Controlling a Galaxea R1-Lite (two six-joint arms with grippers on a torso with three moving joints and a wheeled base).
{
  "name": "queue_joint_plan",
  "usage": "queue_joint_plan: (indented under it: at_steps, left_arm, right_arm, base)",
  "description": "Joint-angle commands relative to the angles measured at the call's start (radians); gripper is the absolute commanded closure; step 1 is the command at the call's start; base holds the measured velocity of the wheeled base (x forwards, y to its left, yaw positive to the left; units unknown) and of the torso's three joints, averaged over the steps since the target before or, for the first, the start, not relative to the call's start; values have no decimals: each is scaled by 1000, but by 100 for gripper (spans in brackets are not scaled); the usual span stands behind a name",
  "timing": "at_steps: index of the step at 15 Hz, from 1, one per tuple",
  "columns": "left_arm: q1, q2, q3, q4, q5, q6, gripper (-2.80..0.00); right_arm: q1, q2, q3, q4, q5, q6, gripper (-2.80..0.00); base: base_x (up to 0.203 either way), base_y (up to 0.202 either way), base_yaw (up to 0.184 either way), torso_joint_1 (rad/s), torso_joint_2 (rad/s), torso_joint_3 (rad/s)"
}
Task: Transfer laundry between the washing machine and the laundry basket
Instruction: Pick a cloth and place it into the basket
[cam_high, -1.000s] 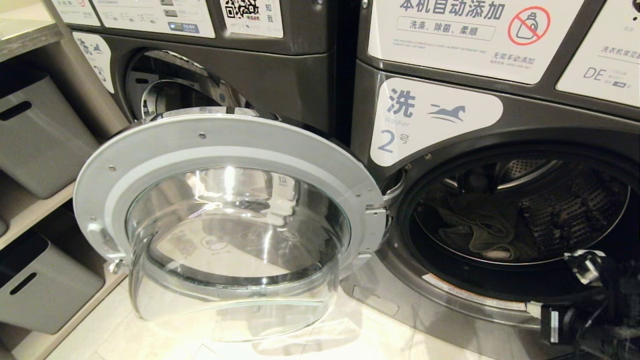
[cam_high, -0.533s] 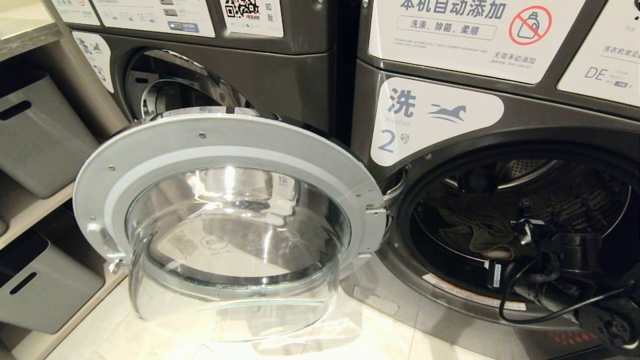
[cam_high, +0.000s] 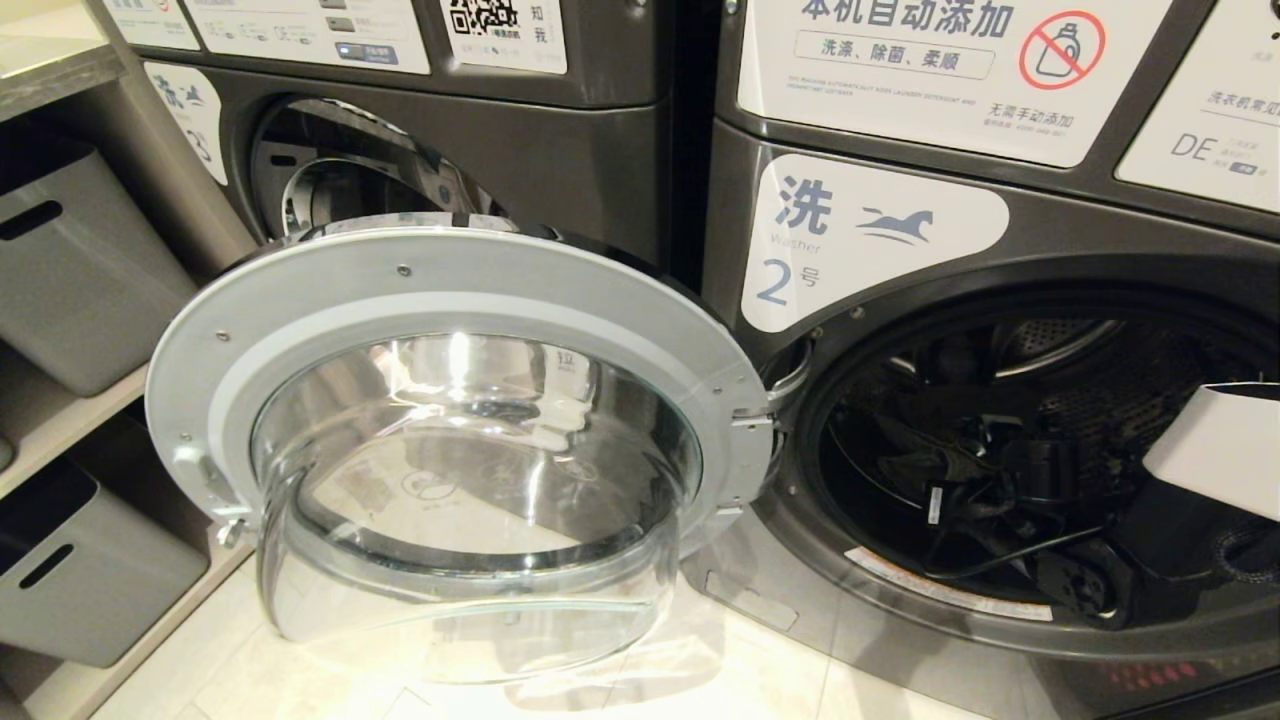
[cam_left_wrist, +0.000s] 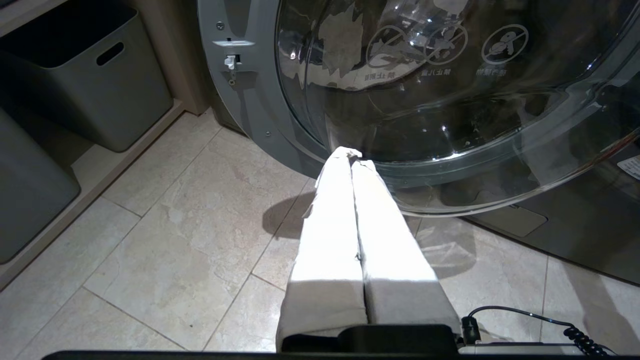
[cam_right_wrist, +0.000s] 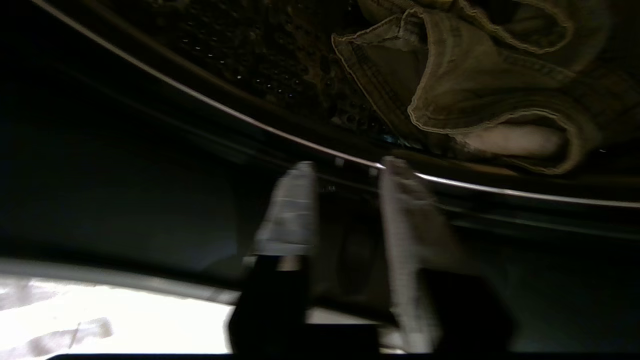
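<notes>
Right wrist view: right end effector (cam_right_wrist: 345, 170) with fingers parted, empty, at the drum lip (cam_right_wrist: 500, 186); olive garment (cam_right_wrist: 480, 95) lies just beyond inside the washer drum. Left end effector (cam_left_wrist: 354, 156) clenched, parked over floor.

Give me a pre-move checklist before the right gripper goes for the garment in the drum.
1. Washer door swung fully aside, drum opening free: ok.
2. Olive garment lying in the drum, in the right wrist view: ok.
3. Right gripper open, with a gap between its fingers: ok.
4. Right gripper at the drum rim, short of the garment and holding nothing: ok.
5. Left gripper shut and empty, parked low above the floor in front of the door glass, clear of the drum: ok.
6. Laundry basket ready to receive: cannot tell, none identifiable in view.
</notes>
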Motion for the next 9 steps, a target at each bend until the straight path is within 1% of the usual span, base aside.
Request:
queue_joint_plan:
  at_steps: [1,6,9]
  left_arm:
    - [1,-1,11,-1,0,-1,0]
    - [1,-1,11,-1,0,-1,0]
    - [-1,-1,11,-1,0,-1,0]
  right_arm:
    - [1,87,-56,-2,-10,1,-280]
    - [0,157,-219,19,-125,5,-280]
    - [-6,181,-313,63,-171,4,-280]
  base:
    - [0,0,0,0,0,0]
    - [0,0,0,0,0,0]
    - [0,0,0,0,0,0]
